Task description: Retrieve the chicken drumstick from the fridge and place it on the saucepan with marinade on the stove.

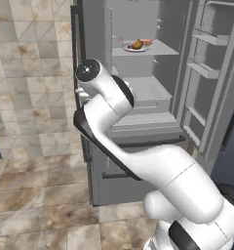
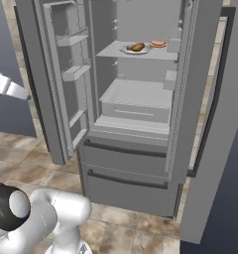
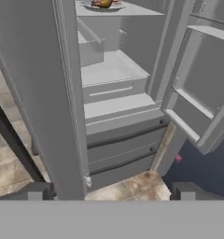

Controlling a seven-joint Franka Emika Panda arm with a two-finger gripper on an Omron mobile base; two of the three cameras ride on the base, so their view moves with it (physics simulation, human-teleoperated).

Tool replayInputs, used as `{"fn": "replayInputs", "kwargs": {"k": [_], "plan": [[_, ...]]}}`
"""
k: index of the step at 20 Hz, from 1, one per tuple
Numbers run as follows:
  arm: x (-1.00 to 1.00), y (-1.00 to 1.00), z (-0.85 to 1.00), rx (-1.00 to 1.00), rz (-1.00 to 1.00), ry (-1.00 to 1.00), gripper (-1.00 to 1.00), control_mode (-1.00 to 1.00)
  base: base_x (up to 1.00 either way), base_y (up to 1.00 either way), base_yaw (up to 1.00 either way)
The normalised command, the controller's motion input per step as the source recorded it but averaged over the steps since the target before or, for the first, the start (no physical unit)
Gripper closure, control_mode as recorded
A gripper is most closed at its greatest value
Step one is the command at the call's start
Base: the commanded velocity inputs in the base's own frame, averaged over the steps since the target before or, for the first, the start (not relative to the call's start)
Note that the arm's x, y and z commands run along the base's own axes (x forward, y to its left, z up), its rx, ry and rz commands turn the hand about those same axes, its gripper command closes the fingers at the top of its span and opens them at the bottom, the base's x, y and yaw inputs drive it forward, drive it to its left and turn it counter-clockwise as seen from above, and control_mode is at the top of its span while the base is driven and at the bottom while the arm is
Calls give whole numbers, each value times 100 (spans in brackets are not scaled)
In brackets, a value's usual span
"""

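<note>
Grey fridge (image 2: 131,149) stands with both upper doors swung open. My pincer (image 3: 111,189) hangs wide and empty before its lower drawers, tips partly cut off. The chicken drumstick (image 2: 137,47) lies on a white plate (image 2: 126,49) on the upper shelf, half cropped in my hand view.

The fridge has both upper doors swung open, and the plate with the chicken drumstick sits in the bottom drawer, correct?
Not quite. The fridge doors are open, but the plate with the chicken drumstick sits on the upper shelf, as the right base view shows; both lower drawers are closed.
</note>
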Motion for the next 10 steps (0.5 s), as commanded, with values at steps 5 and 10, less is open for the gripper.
{"fn": "replayInputs", "kwargs": {"k": [5,10], "plan": [[-25,-100,5,3,-4,1,-100,-100,0,0,0],[-8,-100,0,4,0,8,-100,-100,0,0,0]]}}
